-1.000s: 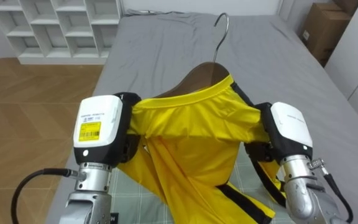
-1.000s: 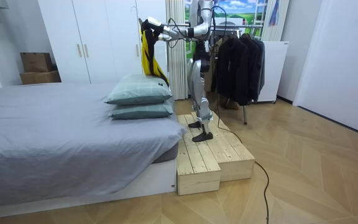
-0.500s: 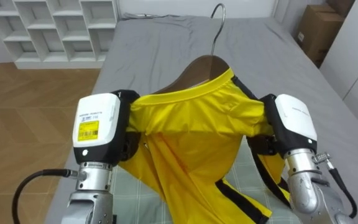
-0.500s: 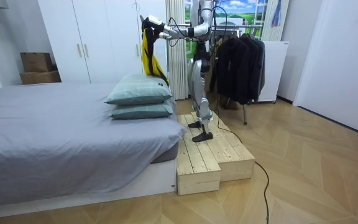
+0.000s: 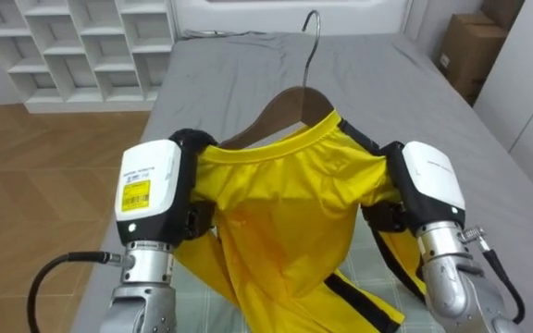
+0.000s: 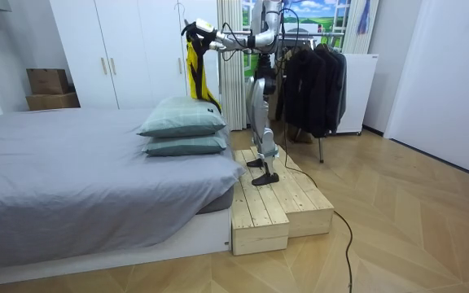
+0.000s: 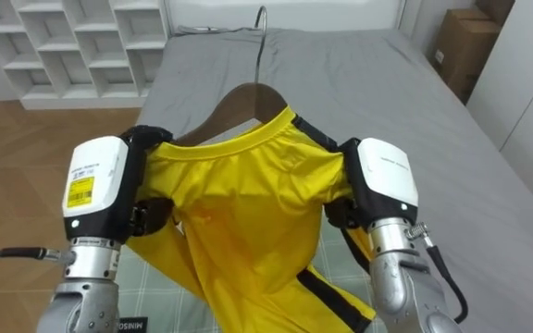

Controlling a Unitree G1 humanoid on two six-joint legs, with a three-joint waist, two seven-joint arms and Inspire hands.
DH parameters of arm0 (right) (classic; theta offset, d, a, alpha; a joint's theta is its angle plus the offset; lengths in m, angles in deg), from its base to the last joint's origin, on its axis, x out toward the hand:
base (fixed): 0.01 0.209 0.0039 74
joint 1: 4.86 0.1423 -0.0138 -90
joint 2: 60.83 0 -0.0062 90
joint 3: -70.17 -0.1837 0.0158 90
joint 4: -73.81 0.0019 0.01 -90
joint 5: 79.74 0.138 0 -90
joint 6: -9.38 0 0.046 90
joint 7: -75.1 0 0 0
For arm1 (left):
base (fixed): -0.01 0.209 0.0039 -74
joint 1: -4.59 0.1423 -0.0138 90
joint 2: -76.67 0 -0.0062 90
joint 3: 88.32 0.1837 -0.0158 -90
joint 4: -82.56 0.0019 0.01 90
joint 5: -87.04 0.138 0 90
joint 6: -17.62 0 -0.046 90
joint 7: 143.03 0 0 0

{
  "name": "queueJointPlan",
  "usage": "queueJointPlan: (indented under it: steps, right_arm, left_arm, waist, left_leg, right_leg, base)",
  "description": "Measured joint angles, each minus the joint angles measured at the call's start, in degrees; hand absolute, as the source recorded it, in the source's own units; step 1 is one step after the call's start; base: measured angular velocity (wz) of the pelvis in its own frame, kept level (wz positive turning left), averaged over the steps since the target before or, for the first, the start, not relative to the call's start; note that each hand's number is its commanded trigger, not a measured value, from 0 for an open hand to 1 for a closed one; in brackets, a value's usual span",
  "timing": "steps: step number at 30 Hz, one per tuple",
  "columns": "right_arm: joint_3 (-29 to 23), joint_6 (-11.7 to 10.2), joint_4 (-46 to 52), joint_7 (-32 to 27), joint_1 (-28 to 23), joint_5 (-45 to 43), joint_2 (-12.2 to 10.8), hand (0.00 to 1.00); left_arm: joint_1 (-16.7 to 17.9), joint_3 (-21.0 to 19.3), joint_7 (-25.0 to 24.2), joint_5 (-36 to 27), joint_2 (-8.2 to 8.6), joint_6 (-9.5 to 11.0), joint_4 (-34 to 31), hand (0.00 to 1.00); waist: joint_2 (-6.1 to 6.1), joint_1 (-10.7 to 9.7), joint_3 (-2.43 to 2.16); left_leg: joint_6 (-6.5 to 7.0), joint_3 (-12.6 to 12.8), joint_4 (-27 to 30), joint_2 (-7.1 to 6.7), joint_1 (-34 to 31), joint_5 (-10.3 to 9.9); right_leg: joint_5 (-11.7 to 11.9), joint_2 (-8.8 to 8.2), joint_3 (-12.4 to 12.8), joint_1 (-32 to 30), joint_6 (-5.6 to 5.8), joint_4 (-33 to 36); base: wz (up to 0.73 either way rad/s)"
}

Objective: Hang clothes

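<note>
Yellow garment (image 5: 285, 208) on wooden hanger (image 5: 280, 104), stretched between left hand (image 5: 151, 190) and right hand (image 5: 430, 180) above bed (image 5: 387, 83); fingers buried in cloth, can't tell grip.

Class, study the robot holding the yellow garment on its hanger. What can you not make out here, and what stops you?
Eye views: how the left hand and right hand grip, because the yellow garment covers their front parts.
Eye views: the wooden hanger's arm ends, hidden in the garment.
Eye views: the garment's lower end, cut off by the bottom edge.
Room view: the hanger, too small to tell.
</note>
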Motion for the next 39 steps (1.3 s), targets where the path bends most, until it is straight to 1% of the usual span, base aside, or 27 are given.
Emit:
queueJointPlan:
  steps: [6,19,22,27,32,36,39]
  right_arm:
    - [0.0,0.0,0.0,0.0,0.0,-0.5,-0.3,1.0]
    - [0.0,0.0,0.0,0.1,0.0,-0.5,-0.3,1.0]
    - [0.0,0.0,-0.2,0.1,-0.1,-0.3,-0.3,1.0]
    - [0.0,0.0,-0.8,0.1,-0.9,-0.2,-0.3,1.0]
    - [-0.1,-0.1,-0.9,0.0,-0.9,-0.2,-0.2,1.0]
    - [-2.0,-1.3,-0.9,-0.1,-2.4,1.5,0.1,1.0]
    - [-3.8,-1.7,-0.9,-0.2,-3.9,3.7,0.1,1.0]
  left_arm:
    - [0.0,0.0,0.0,0.0,0.07,1.0,0.0,0.0]
    - [0.0,0.0,0.0,-0.5,0.17,1.3,0.0,0.0]
    - [0.0,0.0,0.0,-2.1,0.15,1.7,0.0,0.0]
    - [0.0,0.0,0.1,-2.8,0.1,2.0,0.0,0.0]
    - [0.1,0.0,0.1,-2.8,-0.1,2.4,0.0,0.0]
    - [0.2,0.0,1.1,-2.7,-0.28,3.6,0.0,0.0]
    - [0.2,-0.1,1.6,-2.8,-0.69,4.3,0.0,0.0]
  waist:
    - [0.0,0.0,0.0]
    - [-0.02,0.0,0.02]
    - [-0.03,0.0,0.04]
    - [0.02,0.0,0.09]
    - [0.3,-0.1,0.28]
    - [0.36,0.0,0.31]
    - [0.39,0.0,0.3]
  left_leg:
    - [0.0,0.0,0.0,0.0,0.0,0.0]
    - [0.0,0.0,-0.2,0.0,0.1,0.0]
    - [0.0,0.1,-0.2,0.0,0.3,0.0]
    - [0.0,0.3,-0.4,0.0,0.7,0.0]
    - [0.0,0.4,-0.5,0.0,0.8,0.0]
    - [0.0,0.0,-0.5,-0.01,0.6,0.0]
    - [0.0,-0.2,-0.5,-0.02,0.6,0.0]
  right_leg:
    - [0.0,0.0,0.0,0.0,0.0,0.0]
    - [0.0,0.0,0.0,0.1,0.0,0.0]
    - [0.0,0.0,0.2,0.2,0.0,-0.1]
    - [0.0,0.01,0.4,0.5,0.0,-0.3]
    - [0.0,0.02,0.4,0.5,0.01,-0.3]
    - [0.0,0.05,0.1,0.5,0.01,-0.4]
    - [0.0,0.06,0.2,0.5,0.01,-0.4]
  base:
    - [0.0]
    - [0.0]
    - [0.0]
    - [0.0]
    - [0.0]
    - [0.03]
    - [0.0]
